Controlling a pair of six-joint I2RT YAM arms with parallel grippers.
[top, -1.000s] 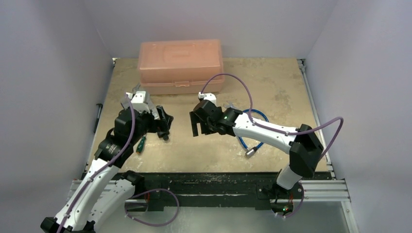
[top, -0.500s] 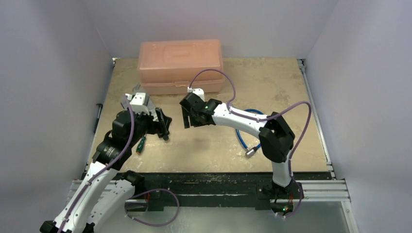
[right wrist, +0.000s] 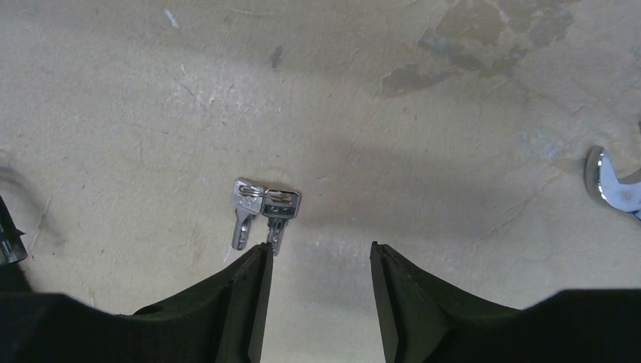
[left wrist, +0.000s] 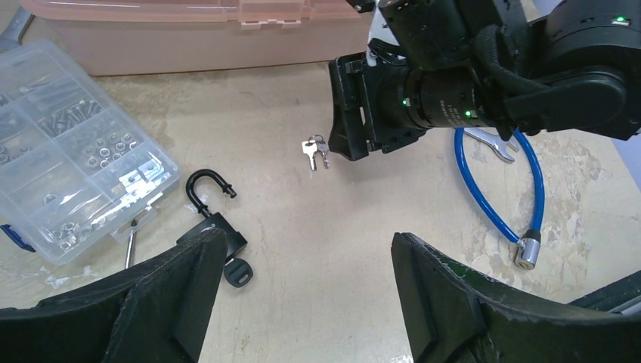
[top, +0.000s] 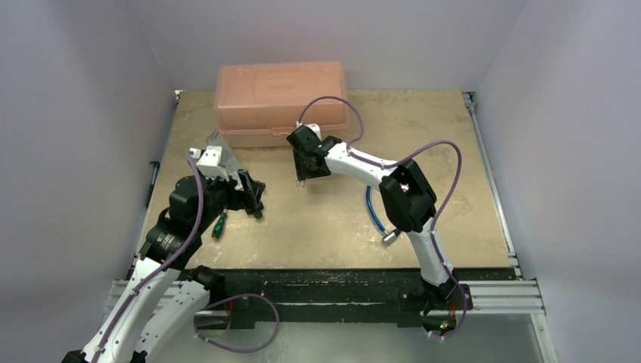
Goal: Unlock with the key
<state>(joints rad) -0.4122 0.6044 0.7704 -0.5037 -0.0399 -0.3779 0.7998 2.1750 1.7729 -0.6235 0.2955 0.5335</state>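
The left gripper [left wrist: 306, 261] stood wide and empty near the key [left wrist: 237, 273]; the right gripper [right wrist: 318, 261], half-open, held nothing beside the silver keys [right wrist: 262, 213].

top: overhead from behind, whole table [top: 453, 151] | wrists: close, angled down | shared: silver keys [left wrist: 315, 150]

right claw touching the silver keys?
Cannot tell. In the right wrist view one fingertip of the right claw overlaps a blade tip of the silver keys, but its height above them is unclear.
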